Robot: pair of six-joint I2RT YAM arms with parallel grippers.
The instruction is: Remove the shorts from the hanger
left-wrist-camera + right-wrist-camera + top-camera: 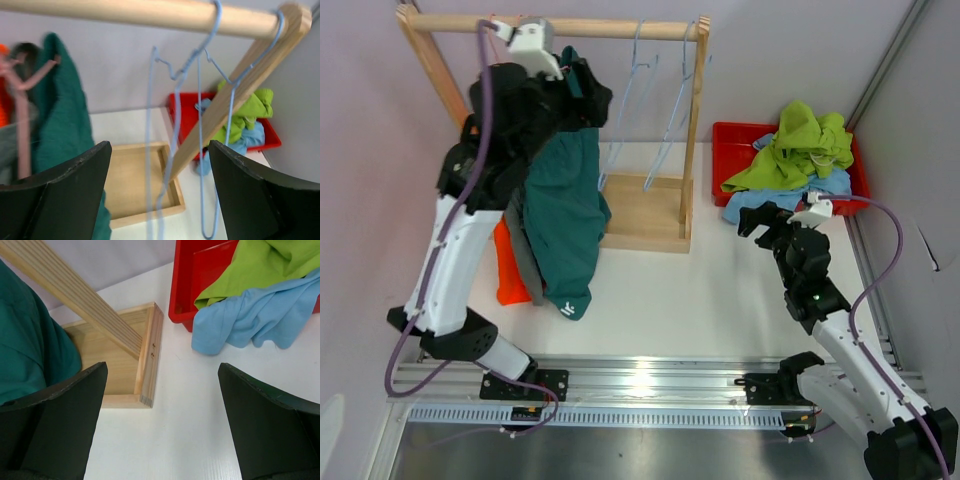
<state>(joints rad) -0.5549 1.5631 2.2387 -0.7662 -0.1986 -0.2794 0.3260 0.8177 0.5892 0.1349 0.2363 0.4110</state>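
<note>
Up by the rail [610,28] | left gripper [160,150] wide open, empty | right gripper [162,372] off to rail's right, open too | teal shorts [565,210] might snag, tipping rail

A wooden rack [698,120] stands at the back of the white counter [720,300]. Its round rod [610,27] spans two posts above a shallow box base [645,215]. A red tray [728,150] sits near the base on its right, not touching it. A metal rail [650,378] runs along the counter's near edge.
</note>
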